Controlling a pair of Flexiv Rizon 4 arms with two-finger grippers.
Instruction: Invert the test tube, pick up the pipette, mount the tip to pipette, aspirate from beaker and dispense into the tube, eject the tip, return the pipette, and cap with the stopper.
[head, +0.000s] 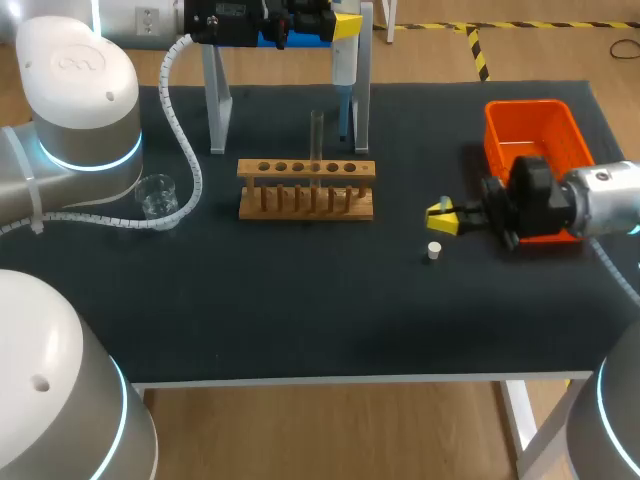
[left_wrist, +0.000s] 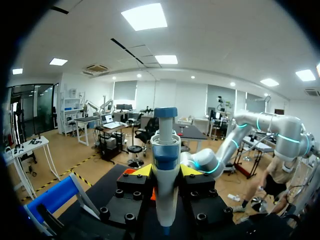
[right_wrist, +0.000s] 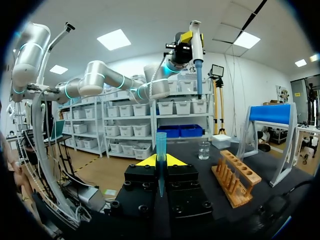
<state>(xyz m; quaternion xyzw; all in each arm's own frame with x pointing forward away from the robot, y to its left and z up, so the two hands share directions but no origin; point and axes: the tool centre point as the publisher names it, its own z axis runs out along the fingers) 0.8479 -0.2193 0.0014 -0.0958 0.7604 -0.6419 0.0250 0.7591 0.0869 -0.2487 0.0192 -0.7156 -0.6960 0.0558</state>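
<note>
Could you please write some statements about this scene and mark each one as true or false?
1. The left gripper is shut on the pipette. True.
2. The right gripper is empty. False: it is shut on a blue pipette tip.
3. The white stopper lies on the table. True.
4. The beaker stands on the wooden rack. False: it stands on the table, apart from the rack.
5. The test tube stands upright in the rack. True.

The beaker (head: 157, 195) stands left of the rack (head: 300, 205), the bin (head: 525, 104) right, the stopper (head: 434, 251) between, nearer the front.
</note>
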